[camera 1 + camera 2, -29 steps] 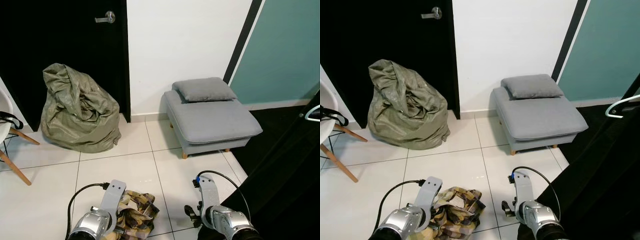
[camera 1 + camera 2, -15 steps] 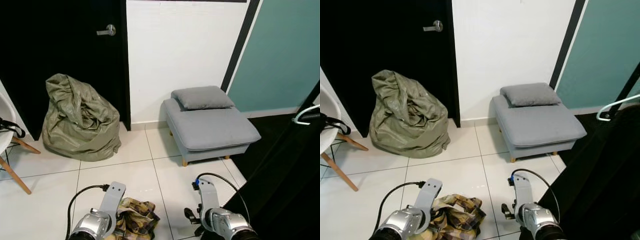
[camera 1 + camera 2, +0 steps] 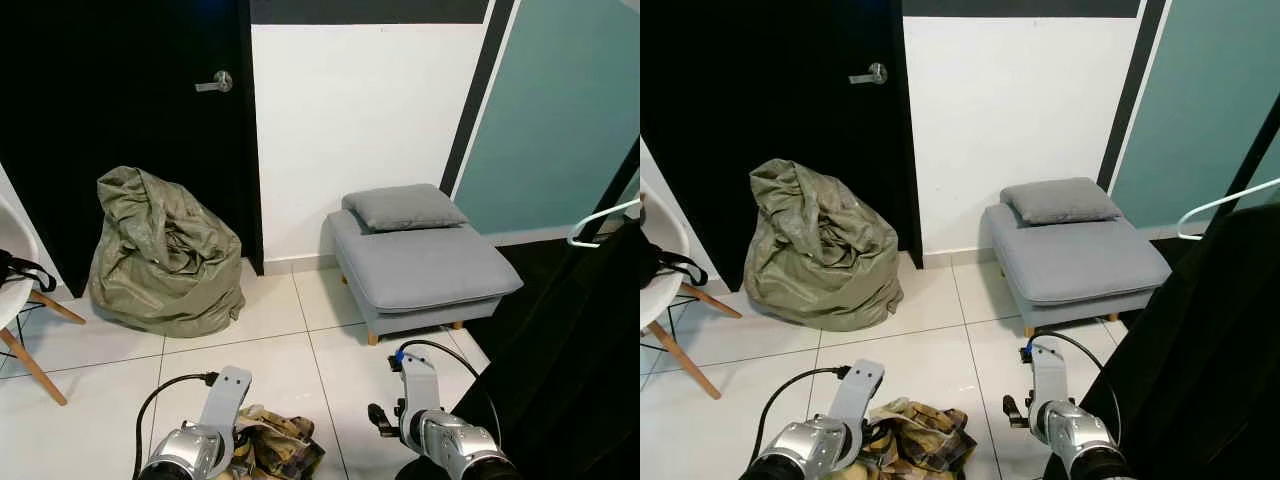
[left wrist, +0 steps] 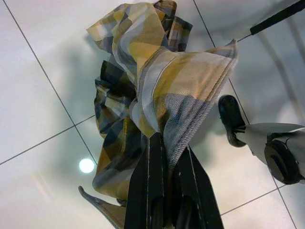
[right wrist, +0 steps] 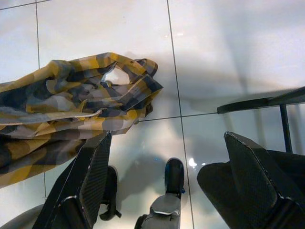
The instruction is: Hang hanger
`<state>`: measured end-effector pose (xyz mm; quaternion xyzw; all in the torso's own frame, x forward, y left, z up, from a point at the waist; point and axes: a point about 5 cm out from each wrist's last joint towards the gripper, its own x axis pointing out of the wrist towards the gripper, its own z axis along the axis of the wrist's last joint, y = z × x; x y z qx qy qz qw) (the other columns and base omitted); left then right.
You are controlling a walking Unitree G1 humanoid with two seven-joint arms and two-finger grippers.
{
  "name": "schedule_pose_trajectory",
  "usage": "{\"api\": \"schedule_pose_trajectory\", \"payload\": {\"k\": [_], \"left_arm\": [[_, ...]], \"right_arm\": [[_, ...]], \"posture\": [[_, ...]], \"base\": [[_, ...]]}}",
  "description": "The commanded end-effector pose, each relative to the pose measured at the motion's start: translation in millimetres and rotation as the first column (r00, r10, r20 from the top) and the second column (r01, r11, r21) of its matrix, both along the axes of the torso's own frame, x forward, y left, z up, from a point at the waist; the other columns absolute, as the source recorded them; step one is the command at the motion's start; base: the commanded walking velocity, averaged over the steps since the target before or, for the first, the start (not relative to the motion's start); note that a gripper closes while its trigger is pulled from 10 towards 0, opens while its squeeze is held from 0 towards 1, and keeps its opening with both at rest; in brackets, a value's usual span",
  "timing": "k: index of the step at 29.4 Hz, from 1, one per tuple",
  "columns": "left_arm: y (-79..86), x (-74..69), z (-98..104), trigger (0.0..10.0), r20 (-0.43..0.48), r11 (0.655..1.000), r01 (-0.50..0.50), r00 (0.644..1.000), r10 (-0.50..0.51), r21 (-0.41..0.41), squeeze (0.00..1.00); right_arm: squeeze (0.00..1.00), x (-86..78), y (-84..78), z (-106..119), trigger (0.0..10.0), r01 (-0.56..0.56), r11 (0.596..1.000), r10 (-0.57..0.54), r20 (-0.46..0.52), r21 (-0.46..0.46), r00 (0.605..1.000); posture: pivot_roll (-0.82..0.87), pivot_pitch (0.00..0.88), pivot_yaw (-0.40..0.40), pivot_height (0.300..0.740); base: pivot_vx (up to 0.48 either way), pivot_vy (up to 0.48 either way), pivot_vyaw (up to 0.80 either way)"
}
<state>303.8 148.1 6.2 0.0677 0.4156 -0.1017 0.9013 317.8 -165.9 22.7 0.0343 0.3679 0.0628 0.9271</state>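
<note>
holding a yellow-and-grey checked shirt [image 4: 143, 86], the left gripper [image 4: 164, 157] has its two black fingers pressed together on a fold of the cloth near what looks like the collar edge, lower centre of the left wrist view. in the eye views the shirt sits bunched at the bottom centre-left of the frame, low over the white tile floor [image 3: 120, 370], beside the left arm.

right gripper [image 5: 176, 176] is spread wide with nothing between the fingers, low over the tiles; black fabric [image 5: 228, 181] lies just beside one finger.

the task's hanger [image 3: 600, 215] is the thin white wire one at the right edge of the frame, mid height, poking out above a mass of dark garments [image 3: 570, 360]. whether it sits on a rail cannot be told.

handling judgement: hanger is light, stiff and thin, likely slick, so it will tend to pivot in a two-finger pinch. best hold looks like the neck under the hook or the straight shoulder run, not the hook tip. shirt is soft and limp, drapes and folds unpredictably, so it will not hold shape for threading; the free right gripper is the one to take the hanger.

also in view: green sack [image 3: 165, 250], grey footstool [image 3: 420, 265], black door [image 3: 120, 120].
</note>
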Motion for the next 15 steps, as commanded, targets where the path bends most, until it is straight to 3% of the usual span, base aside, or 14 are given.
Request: {"api": "schedule_pose_trajectory", "payload": {"k": [1,8,15], "left_arm": [[-3.6,1.1,0.3,10.0,0.000,1.000,0.006,1.000,-0.006,-0.015,0.00],[-3.3,1.2,-0.1,10.0,-0.001,1.000,0.007,1.000,-0.007,-0.012,0.00],[-3.7,1.0,-1.2,10.0,-0.004,1.000,0.008,1.000,-0.008,-0.012,0.00]], "right_arm": [[0.00,-2.5,0.4,-3.5,10.0,-0.002,1.000,0.002,-0.025,0.009,1.000],[0.00,-3.0,2.6,-5.0,10.0,-0.050,0.998,0.048,-0.043,-0.041,0.998],[0.00,-4.1,5.2,-6.6,10.0,-0.066,0.998,0.065,-0.044,-0.011,0.997]], "posture": [[0.03,0.075,0.000,0.740],[0.02,0.080,-0.002,0.740],[0.03,0.083,-0.007,0.740]], "base": [[0.000,0.000,0.00],[0.000,0.000,0.00],[0.000,0.000,0.00]]}}
